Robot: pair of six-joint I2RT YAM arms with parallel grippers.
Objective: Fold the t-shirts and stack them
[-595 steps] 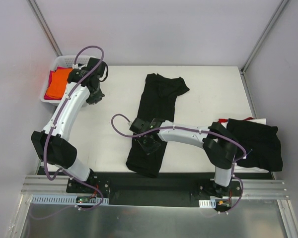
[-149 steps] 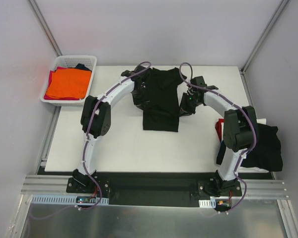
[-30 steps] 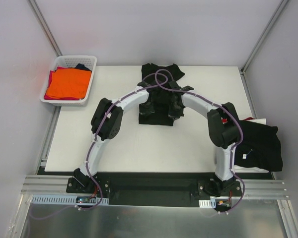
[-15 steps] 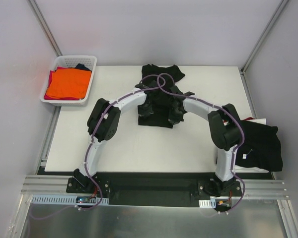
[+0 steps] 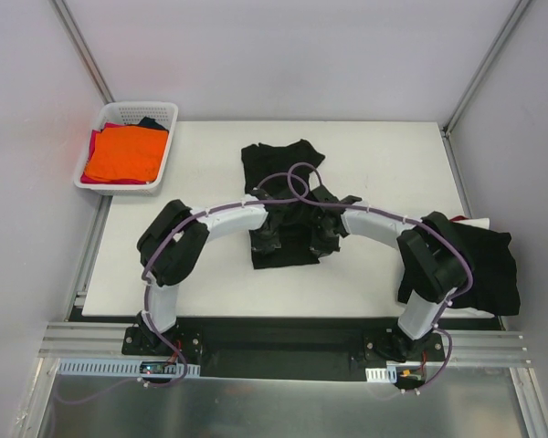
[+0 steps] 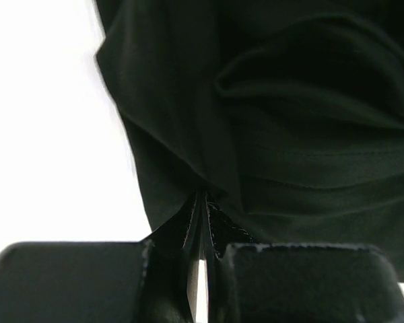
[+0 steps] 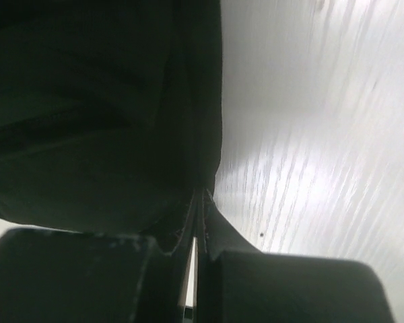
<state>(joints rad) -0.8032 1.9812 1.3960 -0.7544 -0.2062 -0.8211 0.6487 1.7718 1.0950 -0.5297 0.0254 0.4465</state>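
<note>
At the lower right of the overhead frame, beside the right arm's base, a pile of folded black shirts (image 5: 479, 260) lies on the corner of the table (image 5: 210, 278), a sliver of white and red showing at its far edge; that is presumably where the stack belongs; further in, at the middle of the frame, the black t-shirt (image 5: 276, 162) lies rumpled across the table's centre, and both arms curve inward to meet over its nearer half; the left gripper (image 6: 203, 245) is closed tight on a pinch of its cloth, the fabric gathered to a point between the fingers at the bottom of the left wrist view; the right gripper (image 7: 196, 232) is likewise clamped on a fold at the same shirt's edge, with white table to the right of it; the two grips sit side by side, so the step looks like drawing a fold toward the near edge; to do it well, move both at one pace and one height so the cloth between them neither sags nor twists, hold the pinched edge parallel to the table's near side, and let go only once the layers lie flat and square; the far part, toward the upper middle of the frame, is bunched and may drag crooked; farthest, at the upper left, the white lattice basket (image 5: 171, 111) holds an orange shirt (image 5: 123, 153) on top of others.
</note>
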